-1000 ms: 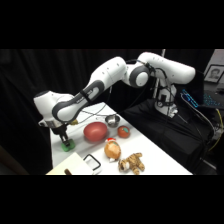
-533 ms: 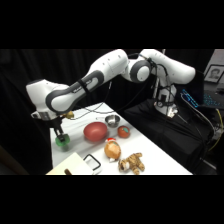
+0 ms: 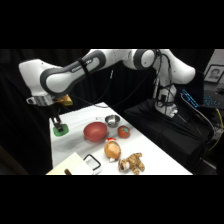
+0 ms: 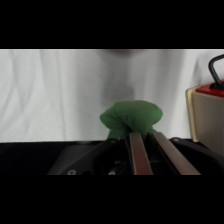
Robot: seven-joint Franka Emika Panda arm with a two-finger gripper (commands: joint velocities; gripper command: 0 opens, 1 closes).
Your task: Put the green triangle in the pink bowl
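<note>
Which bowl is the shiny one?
The small metal bowl is the shiny one. It sits right behind the bigger, matte reddish-pink bowl, farther from the robot's gripper.

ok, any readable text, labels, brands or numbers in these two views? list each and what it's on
No text can be read in either view.
The framed panel at the side view's upper right edge shows light marks, too blurred to read.
The green triangle, pink bowl, metal bowl and beige box show no markings.
</note>
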